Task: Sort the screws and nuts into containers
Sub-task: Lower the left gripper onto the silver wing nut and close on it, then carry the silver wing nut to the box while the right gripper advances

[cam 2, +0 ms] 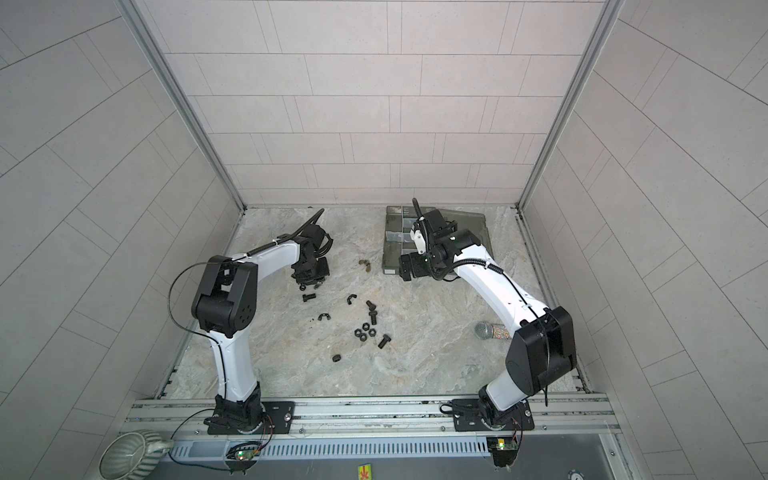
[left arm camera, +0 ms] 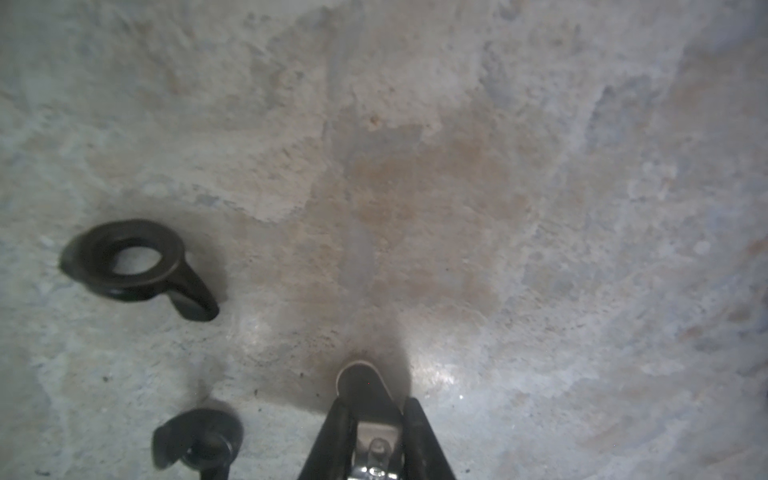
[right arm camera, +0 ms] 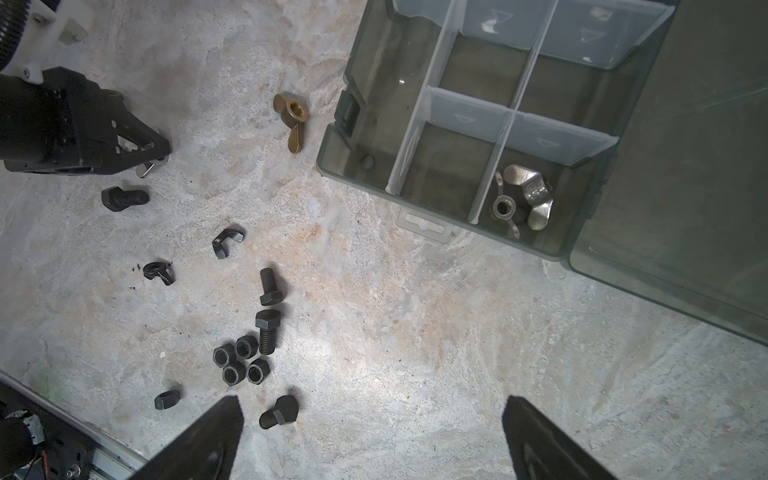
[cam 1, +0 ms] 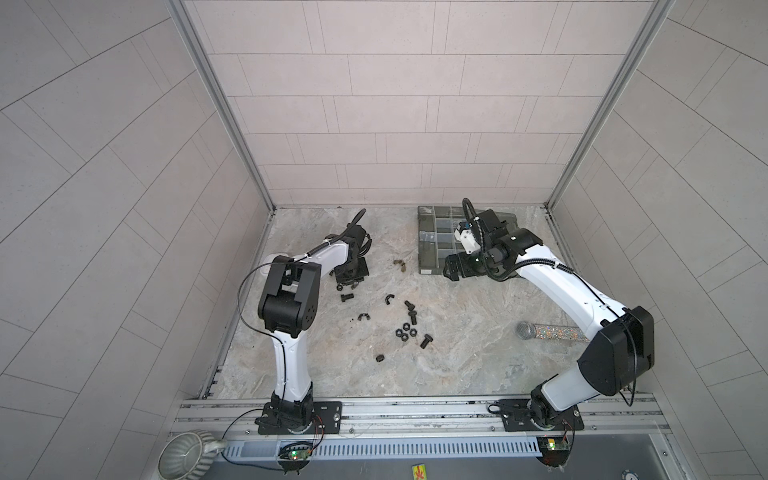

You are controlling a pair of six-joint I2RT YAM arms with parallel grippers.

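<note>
Right wrist view: right pincer spread over bare tabletop near box rim; left pincer clamps silver nut.

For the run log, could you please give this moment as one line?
left gripper: shut on silver wing nut | right gripper: open | organizer box: open | screws, hex nuts: on table

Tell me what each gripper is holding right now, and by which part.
The left gripper pinches a silver wing nut, its jaws closed across the nut's body with one wing poking out beyond them. The right gripper is open and holds nothing.
</note>
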